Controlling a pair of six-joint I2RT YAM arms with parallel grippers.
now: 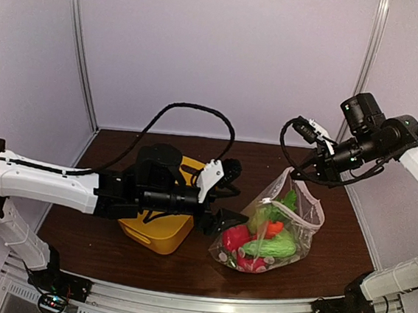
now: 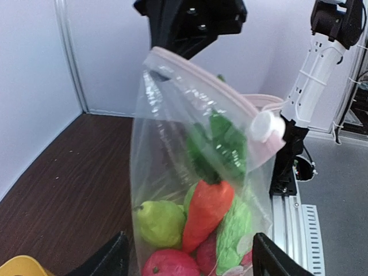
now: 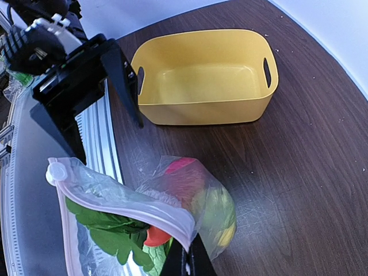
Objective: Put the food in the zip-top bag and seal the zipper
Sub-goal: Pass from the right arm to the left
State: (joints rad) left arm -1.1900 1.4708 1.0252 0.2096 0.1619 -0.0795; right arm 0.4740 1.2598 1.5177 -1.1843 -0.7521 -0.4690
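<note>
Left wrist: my left gripper (image 2: 190, 256) spread wide, zip-top bag (image 2: 167, 161) hanging between its fingers, food inside: carrot (image 2: 206, 211), pear (image 2: 158, 221), apple (image 2: 169, 264). Right wrist: my right gripper (image 3: 185, 260) clenched on the zipper (image 3: 126, 198), yellow tub (image 3: 204, 75) beyond. Top: bag stands just right of tub

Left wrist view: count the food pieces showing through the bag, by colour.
Red: 2, apple and second red piece
Orange: 1, carrot
Green: 2, pear and bumpy piece
Total: 5 showing in the zip-top bag; more may be hidden.
</note>
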